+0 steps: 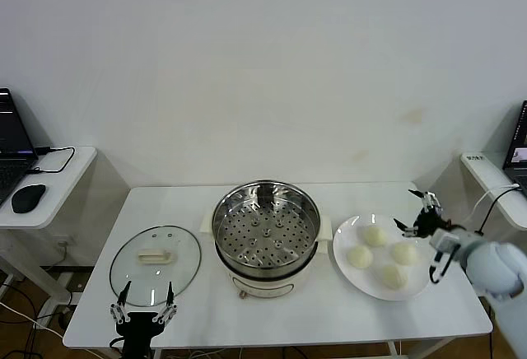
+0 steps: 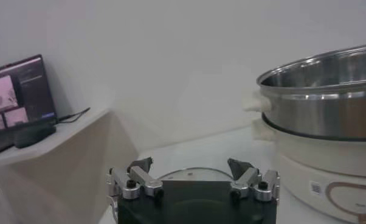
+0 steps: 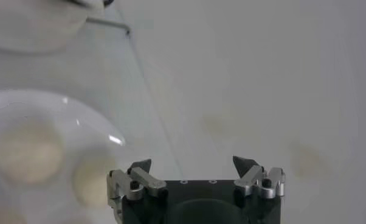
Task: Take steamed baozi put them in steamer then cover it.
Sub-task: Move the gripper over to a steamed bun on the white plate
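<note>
The first step, fetching a bun, seems barely begun: all four steamed baozi (image 1: 380, 254) lie on the white plate (image 1: 346, 262) to the right of the steamer (image 1: 265, 226), whose perforated tray is bare. The right gripper (image 1: 417, 213) hovers at the plate's far right edge, fingers spread and holding nothing. Next it likely must drop over one bun and close gently. The left gripper (image 1: 144, 301), also spread, waits at the near edge of the cover (image 1: 156, 254), which lies flat left of the steamer.

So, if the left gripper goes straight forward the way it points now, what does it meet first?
Most likely the wall behind the table: the open left gripper sits at the table's near edge, aimed across it. Its height above the lid is enough for it to pass over.
</note>
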You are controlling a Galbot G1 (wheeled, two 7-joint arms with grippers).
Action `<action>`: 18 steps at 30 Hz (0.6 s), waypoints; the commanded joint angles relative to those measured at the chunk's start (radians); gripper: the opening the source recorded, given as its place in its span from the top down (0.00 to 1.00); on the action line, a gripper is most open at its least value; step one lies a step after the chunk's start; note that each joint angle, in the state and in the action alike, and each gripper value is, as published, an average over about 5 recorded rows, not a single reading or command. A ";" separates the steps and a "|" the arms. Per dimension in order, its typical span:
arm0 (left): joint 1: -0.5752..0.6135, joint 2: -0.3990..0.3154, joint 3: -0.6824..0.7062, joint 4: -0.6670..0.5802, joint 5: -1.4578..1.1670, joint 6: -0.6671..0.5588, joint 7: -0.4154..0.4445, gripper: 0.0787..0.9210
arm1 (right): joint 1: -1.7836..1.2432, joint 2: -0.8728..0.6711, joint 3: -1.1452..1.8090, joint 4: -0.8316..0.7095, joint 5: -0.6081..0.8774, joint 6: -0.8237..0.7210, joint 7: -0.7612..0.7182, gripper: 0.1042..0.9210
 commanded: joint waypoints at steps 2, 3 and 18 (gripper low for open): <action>0.000 0.006 -0.018 0.010 0.015 0.002 0.000 0.12 | 0.507 -0.087 -0.544 -0.263 0.083 0.014 -0.339 0.12; 0.001 0.007 -0.020 0.010 0.015 0.002 0.000 0.12 | 0.549 -0.072 -0.580 -0.288 0.083 0.030 -0.362 0.12; -0.007 0.010 -0.054 0.024 0.007 0.000 0.002 0.12 | 0.801 0.149 -0.868 -0.511 0.016 0.120 -0.455 0.12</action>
